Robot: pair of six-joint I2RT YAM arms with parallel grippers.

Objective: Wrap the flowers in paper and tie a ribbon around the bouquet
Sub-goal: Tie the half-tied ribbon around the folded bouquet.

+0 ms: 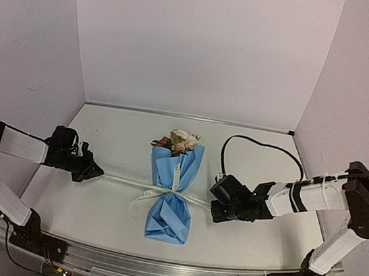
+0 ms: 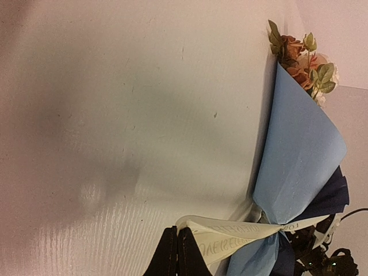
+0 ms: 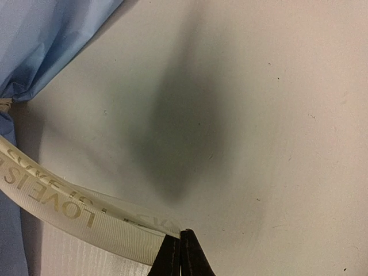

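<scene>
Lying near the middle of the table [image 1: 93, 208], the bouquet [image 1: 172, 194] points its wide end to the far side and its folded tail to the near side. The paper [image 2: 299, 155] is thin and matte, light blue on the outer face. A darker blue underside shows where a fold peeks out in the left wrist view. It flares as a smooth cone, gathers into tight creases at a pinched waist, then fans out again into a softer, crumpled skirt. The flowers [image 1: 178, 141] crowd out of the far opening, with ruffled cream and rust-brown heads and small green leaves among them.

The ribbon [image 1: 124, 180] is flat, narrow and cream-white, with a fine woven grain and faint gold lettering. It circles the waist of the cone, and one strand lies up the paper toward the blooms. From the waist two ends run out nearly straight, one to the left and one to the right, both lifted slightly off the surface.

The left gripper [image 1: 100, 172] is clamped on the left end, its black tapered fingertips pressed together with the ribbon emerging between them. The right gripper [image 1: 213, 210] is likewise closed tight on the right end, which curves up from the pinch into its dark tips. Both stand well apart from the paper on either side.

The tabletop is pale and slightly ribbed near the arms, with small specks, and it carries soft grey shadows under each wrist. A black cable [image 1: 258, 144] loops over the far right of the table.
</scene>
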